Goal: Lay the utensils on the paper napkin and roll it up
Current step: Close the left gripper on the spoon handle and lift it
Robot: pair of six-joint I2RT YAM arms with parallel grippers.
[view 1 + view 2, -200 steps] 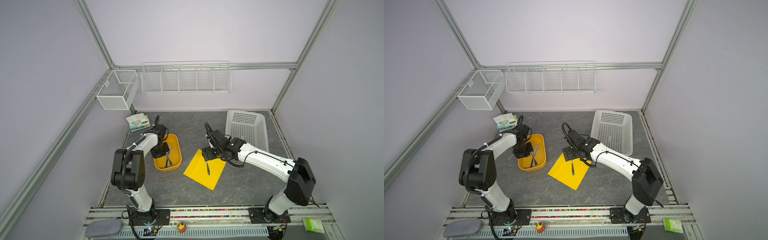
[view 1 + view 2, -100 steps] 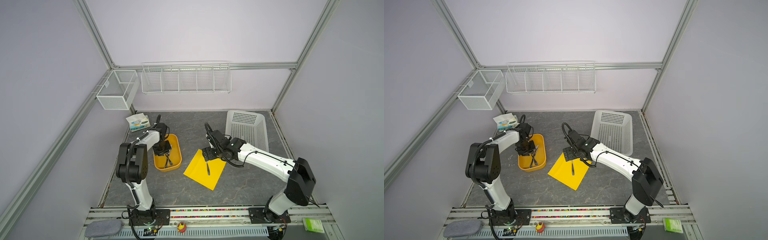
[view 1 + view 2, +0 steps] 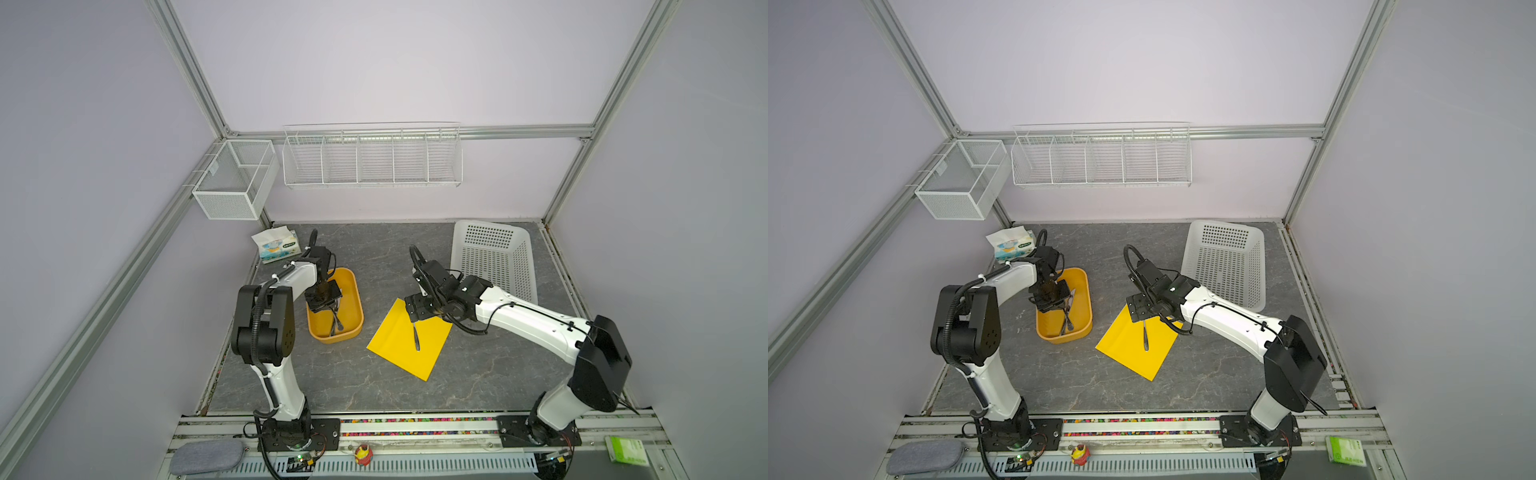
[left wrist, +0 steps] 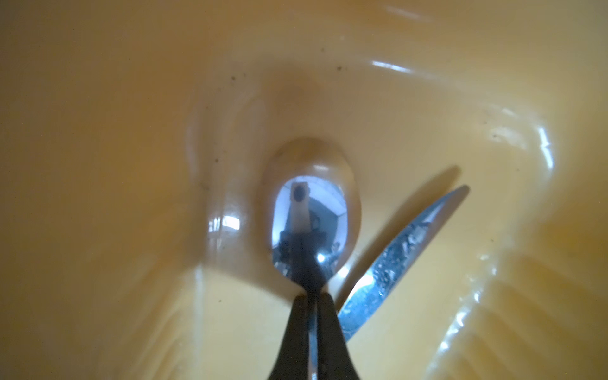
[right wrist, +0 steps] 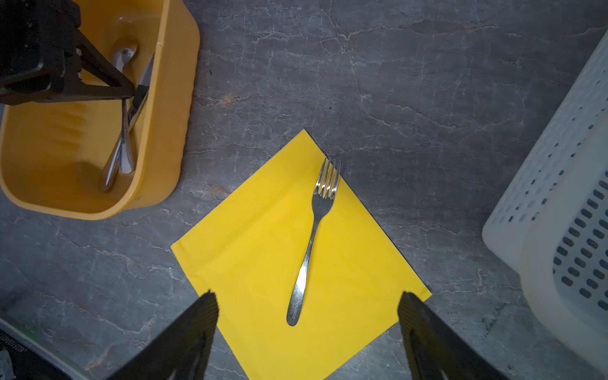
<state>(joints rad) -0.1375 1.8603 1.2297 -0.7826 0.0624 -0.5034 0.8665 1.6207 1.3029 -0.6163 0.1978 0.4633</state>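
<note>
The fork (image 5: 312,240) lies on the paper napkin (image 5: 256,250), spread flat on the surface (image 5: 394,82) right of the orange tray (image 5: 171,108), so part of the loading is done. The left hand (image 4: 314,297) is down in the tray, pinched shut on the neck of a spoon (image 4: 316,210) beside a knife (image 4: 404,250); the right hand (image 5: 307,294) hangs wide and empty over the napkin. Moving the spoon across and all the rolling seem left.
</note>
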